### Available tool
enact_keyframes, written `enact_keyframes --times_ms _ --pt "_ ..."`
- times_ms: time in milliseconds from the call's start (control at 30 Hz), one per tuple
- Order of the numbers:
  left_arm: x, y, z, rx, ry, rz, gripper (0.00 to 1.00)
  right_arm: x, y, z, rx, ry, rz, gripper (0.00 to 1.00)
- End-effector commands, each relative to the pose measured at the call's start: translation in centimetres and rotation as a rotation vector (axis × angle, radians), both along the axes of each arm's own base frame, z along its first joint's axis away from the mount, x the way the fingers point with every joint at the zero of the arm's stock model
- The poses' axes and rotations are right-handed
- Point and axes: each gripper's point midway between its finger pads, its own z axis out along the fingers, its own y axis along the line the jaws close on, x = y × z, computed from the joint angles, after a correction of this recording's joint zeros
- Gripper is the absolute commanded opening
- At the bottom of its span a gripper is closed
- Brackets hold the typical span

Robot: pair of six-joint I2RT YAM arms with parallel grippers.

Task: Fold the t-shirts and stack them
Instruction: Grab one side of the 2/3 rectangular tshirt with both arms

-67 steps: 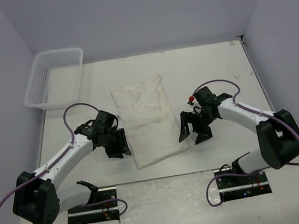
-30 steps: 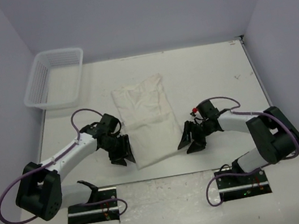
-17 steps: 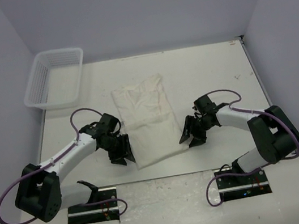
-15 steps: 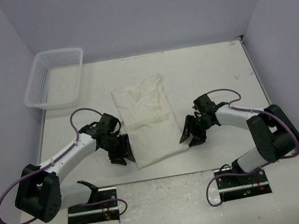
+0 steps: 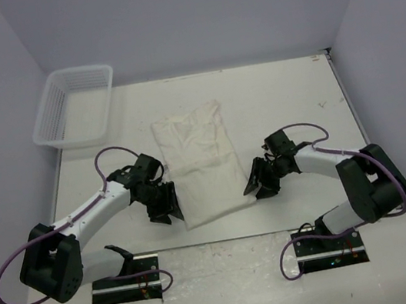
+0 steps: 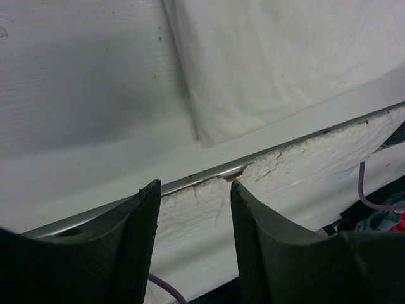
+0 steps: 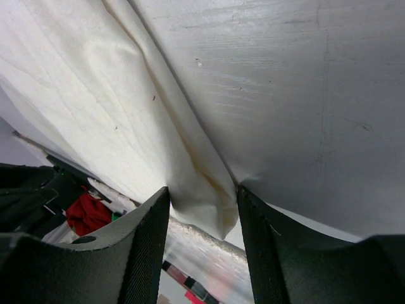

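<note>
**T-shirt [image 5: 201, 164] flanked at its near corners**

The left gripper [image 6: 193, 187] sits just left of the t-shirt's near-left corner, jaws partly apart and empty. The t-shirt lies flat between both grippers. The right gripper [image 7: 202, 190] straddles the near-right corner, jaws apart around loose cloth.

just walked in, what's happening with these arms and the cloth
Two robot arms are working on a plain off-white cotton t-shirt, lying folded lengthwise on the white table. The right gripper has its open fingers around the shirt's near right corner. The left gripper sits open just outside the near left corner, with no cloth between its fingers.
</note>
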Motion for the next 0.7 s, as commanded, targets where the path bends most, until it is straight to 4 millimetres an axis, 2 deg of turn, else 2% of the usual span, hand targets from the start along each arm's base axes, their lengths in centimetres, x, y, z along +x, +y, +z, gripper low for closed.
enact_keyframes --times_ms 0,200,233,300,333,400,467,533,667 --pt "0.1 -0.2 0.9 -0.014 -0.02 -0.024 0.5 -1.9 -2.1 -3.0 -0.115 0.044 -0.013 0.5" --pt "-0.2 0.1 0.5 -0.004 -0.013 -0.026 0.51 -1.7 -2.0 -3.2 -0.113 0.046 -0.014 0.49" --pt "-0.4 0.2 0.3 0.002 -0.005 -0.026 0.51 -1.6 -2.0 -3.2 -0.113 0.046 -0.012 0.45" --pt "-0.6 0.4 0.2 0.013 -0.001 -0.024 0.51 -1.5 -1.9 -3.2 -0.11 0.047 -0.013 0.33" --pt "-0.6 0.5 0.2 0.018 0.003 -0.022 0.51 -1.5 -1.9 -3.2 -0.112 0.047 -0.012 0.17" --pt "-0.5 0.8 0.1 0.038 -0.002 -0.012 0.51 -1.5 -2.0 -3.3 -0.118 0.046 -0.012 0.0" --pt "-0.3 0.9 0.1 0.045 -0.009 -0.005 0.52 -1.6 -2.1 -3.2 -0.119 0.044 -0.014 0.0" --pt "-0.1 0.7 0.0 0.035 -0.019 -0.001 0.6 -1.8 -2.2 -3.3 -0.122 0.048 -0.011 0.0" --pt "-0.3 -0.9 0.2 -0.066 0.002 -0.021 0.6 -1.9 -2.2 -3.3 -0.123 0.046 -0.001 0.0"
